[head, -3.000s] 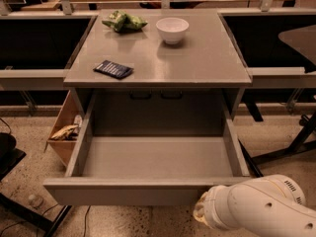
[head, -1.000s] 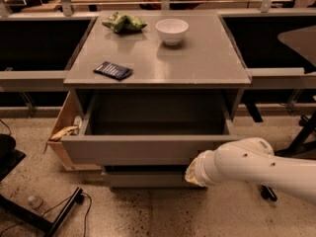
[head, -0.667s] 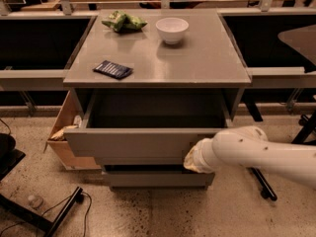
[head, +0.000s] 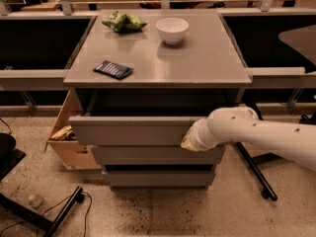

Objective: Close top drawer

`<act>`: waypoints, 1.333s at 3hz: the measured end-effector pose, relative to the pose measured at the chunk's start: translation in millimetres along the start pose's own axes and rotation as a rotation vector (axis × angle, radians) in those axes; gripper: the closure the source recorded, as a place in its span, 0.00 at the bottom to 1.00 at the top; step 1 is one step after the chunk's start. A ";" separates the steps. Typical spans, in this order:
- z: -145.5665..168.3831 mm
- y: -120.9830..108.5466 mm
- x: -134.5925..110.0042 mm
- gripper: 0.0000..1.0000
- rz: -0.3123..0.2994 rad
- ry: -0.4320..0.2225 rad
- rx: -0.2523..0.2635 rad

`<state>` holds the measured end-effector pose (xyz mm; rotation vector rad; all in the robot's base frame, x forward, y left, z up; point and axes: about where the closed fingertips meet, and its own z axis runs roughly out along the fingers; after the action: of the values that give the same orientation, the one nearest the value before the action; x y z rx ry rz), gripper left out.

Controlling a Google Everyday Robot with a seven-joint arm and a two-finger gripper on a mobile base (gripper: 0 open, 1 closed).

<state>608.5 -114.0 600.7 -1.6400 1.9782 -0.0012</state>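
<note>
Grey top drawer (head: 133, 131) stands slightly open. Hand (head: 189, 141) rests against its front's right end; its grip cannot be told. Push squarely inward until flush.

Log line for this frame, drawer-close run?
top drawer: partly open, front not flush | gripper: at drawer front, right end | step: close not done
</note>
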 end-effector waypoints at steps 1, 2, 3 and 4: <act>2.3 -10.0 -1.6 1.00 -0.004 -0.005 0.009; 2.4 -9.9 -1.6 0.82 -0.004 -0.005 0.009; 2.4 -9.9 -1.7 0.59 -0.004 -0.005 0.009; 2.4 -9.9 -1.7 0.36 -0.004 -0.005 0.009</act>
<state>618.6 -114.1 602.8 -1.6362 1.9683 -0.0073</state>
